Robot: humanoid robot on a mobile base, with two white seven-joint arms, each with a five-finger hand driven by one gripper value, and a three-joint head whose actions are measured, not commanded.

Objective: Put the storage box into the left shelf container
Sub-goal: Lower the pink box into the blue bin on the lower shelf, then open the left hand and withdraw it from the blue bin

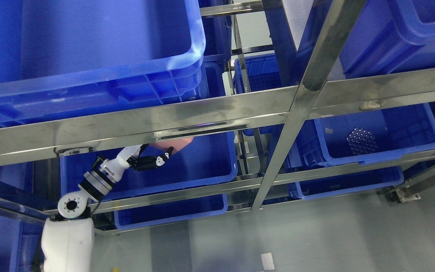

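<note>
The left arm comes up from the lower left, white at the shoulder with a banded metal wrist, and reaches into the middle-tier blue container [202,166] on the left side of the steel shelf [217,113]. The left hand [153,161], black-fingered, sits above that container's floor. Just past the fingers, a pinkish storage box [176,144] shows under the shelf's front rail, most of it hidden by the rail. The fingers lie against its lower edge, but whether they clasp it cannot be told from this angle. The right arm does not show.

Counting the blue bins: one large bin [89,56] on the top left tier, one at the top right [398,34], the left middle container with the hand in it, one on the right middle tier [417,128], and a lower one beneath each of the middle pair, at [172,213] and [349,185]. More blue bins stand on a rack behind, seen through the gap. That makes six bins at the front. The right middle bin holds one cluster of small dark round items [361,140], too small to tell apart.

No brand, label or writing can be read anywhere. A small pale tag [267,261] lies on the grey floor [315,234].
</note>
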